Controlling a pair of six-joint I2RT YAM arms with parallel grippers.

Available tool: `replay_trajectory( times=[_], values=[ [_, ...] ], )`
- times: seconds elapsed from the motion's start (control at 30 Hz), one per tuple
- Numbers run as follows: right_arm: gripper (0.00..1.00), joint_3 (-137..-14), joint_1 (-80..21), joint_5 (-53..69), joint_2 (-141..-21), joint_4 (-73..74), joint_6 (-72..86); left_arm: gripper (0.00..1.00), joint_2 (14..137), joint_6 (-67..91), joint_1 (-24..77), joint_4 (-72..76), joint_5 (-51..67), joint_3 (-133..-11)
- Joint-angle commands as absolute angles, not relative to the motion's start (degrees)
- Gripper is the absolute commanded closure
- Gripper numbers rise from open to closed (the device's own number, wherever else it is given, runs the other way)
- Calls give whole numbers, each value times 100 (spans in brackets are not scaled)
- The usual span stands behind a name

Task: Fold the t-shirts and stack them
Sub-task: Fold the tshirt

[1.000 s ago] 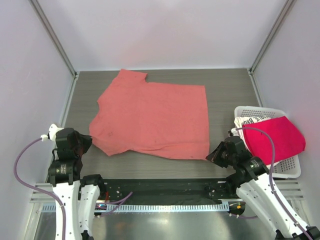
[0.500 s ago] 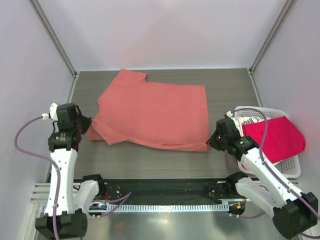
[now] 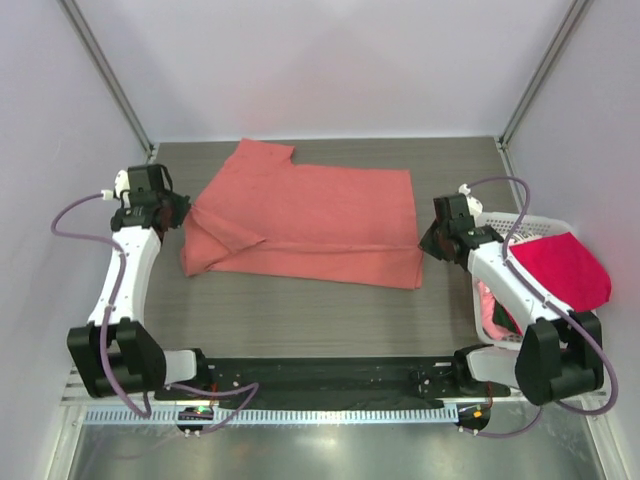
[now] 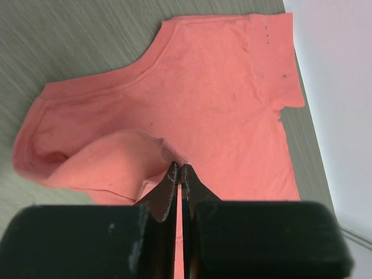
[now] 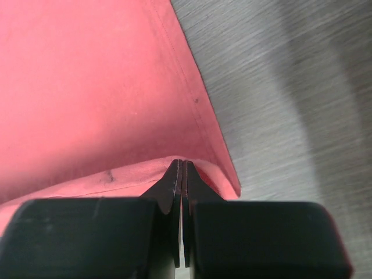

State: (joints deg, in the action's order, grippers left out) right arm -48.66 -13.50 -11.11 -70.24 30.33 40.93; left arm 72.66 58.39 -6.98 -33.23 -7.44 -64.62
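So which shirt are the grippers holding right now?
The salmon-coral shirt spread on the table: the left gripper and right gripper each pinch its near edge, folded over itself. The crimson-pink shirt lies untouched in the basket.

Top external: high above and behind the arm bases, tilted down toward the far wall. It is wide enough for the whole worktop (image 3: pixel 300 310), both arms and the salmon-coral t-shirt (image 3: pixel 320 215).
Left wrist: mounted just behind the left pincer (image 4: pixel 178 171), sighting along its fingers. It sits close over the shirt's sleeve end, with the far wall at right.
Right wrist: just behind the right pincer (image 5: pixel 182 165), nearer still. The shirt's hemmed edge fills the left, grey worktop the right.
Shared ground: all three views take in the same shirt, and the wrist views hold opposite ends of it.
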Motion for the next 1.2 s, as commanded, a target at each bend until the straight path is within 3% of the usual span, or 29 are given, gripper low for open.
replay_trajectory(
  times=[0.0,0.47,0.5,0.53,0.57,0.6,0.67,0.83,1.17],
  values=[
    [99,-5255,-1011,-792,-7487,2480,3903,100,7821,5985,-642,-2707,-624,-6978],
    [99,-6468,-923,-730,-9342,2180,3806,100,10133,5994,-360,-2575,-405,-8867],
    [94,-6521,-923,-703,-9395,2162,3806,92,10238,6003,-360,-2523,-317,-8938],
    [85,-6565,-923,-703,-9474,2145,3788,73,10422,5994,-343,-2340,-186,-9060],
    [68,-6539,-914,-677,-9466,2118,3771,51,10502,5907,-308,-2294,-89,-9114],
    [52,-6496,-923,-668,-9414,2066,3762,16,10581,5828,-282,-2364,-53,-9227],
    [49,-6198,-958,-703,-9107,1969,3788,3,10608,5600,-203,-2635,-244,-9456],
    [49,-5389,-1230,-738,-8263,1934,3963,1,9890,5607,-158,-3347,-746,-8975],
    [48,-3402,-1968,-1098,-6663,1969,5105,1,7639,6055,-237,-3533,-1319,-6154]
  ],
)
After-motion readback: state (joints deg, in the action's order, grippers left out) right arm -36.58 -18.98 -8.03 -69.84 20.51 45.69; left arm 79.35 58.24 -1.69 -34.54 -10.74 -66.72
